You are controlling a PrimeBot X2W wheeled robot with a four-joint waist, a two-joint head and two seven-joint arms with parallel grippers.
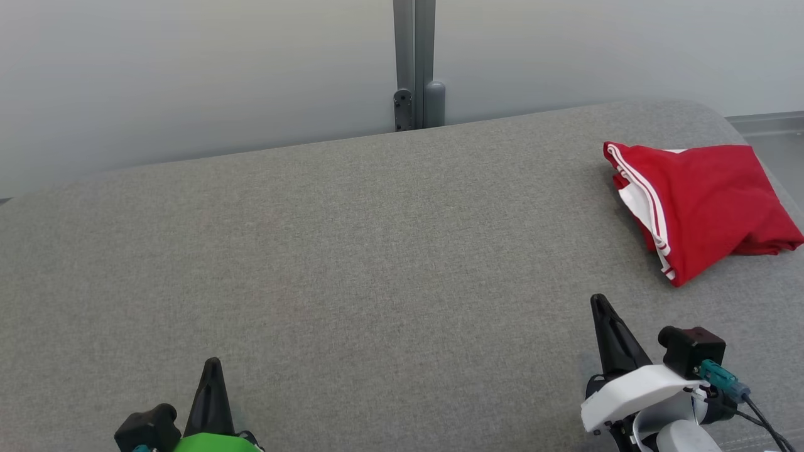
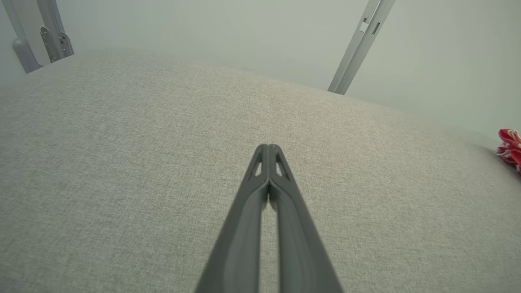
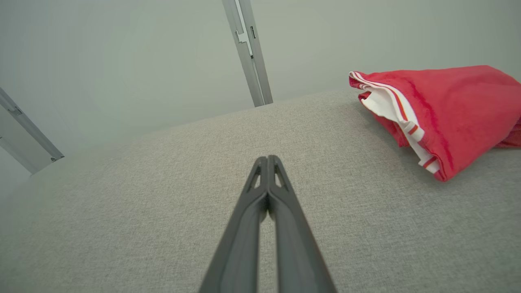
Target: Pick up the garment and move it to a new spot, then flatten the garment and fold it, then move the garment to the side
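On the grey table (image 1: 352,251), far right, the red garment (image 1: 703,201) lies soft and probably light, best pinched at its striped edge, while both the left gripper (image 2: 268,147) and the right gripper (image 3: 267,158) are clenched empty.

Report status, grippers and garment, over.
Left gripper shut, empty. Right gripper shut, empty. Red garment folded far right, untouched. Plain grey surface between.

Left tool (image 1: 213,366): dark tapered fingers (image 2: 240,236), green housing (image 1: 217,443) and black camera block (image 1: 146,427) are noted. Right tool (image 1: 598,304): white housing (image 1: 631,390), teal plug (image 1: 719,375) and black cables (image 1: 760,419) are seen.
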